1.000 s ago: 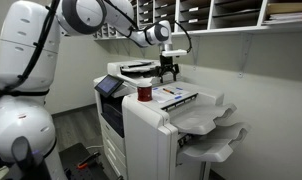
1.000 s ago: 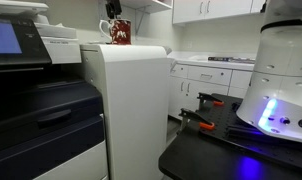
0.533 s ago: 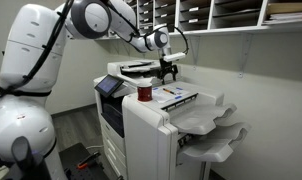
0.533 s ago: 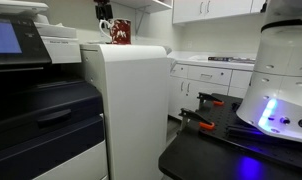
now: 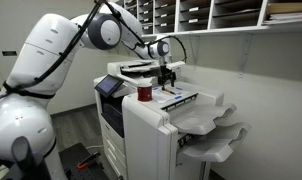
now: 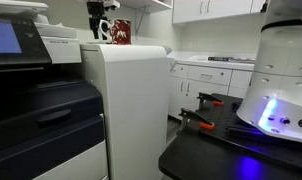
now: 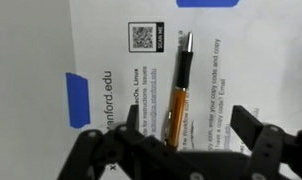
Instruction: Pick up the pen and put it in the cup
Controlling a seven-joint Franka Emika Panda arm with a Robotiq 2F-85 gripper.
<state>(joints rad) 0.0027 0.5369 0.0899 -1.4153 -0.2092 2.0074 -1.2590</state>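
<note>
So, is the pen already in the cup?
No, out: the pen lies flat on a printed sheet under the gripper; the cup stands apart.

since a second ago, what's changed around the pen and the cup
The gripper has come down toward the top of the printer and now hangs over the orange pen, jaws open, with nothing gripped. The arm's elbow swung lower too. The dark red cup stayed where it was.
</note>
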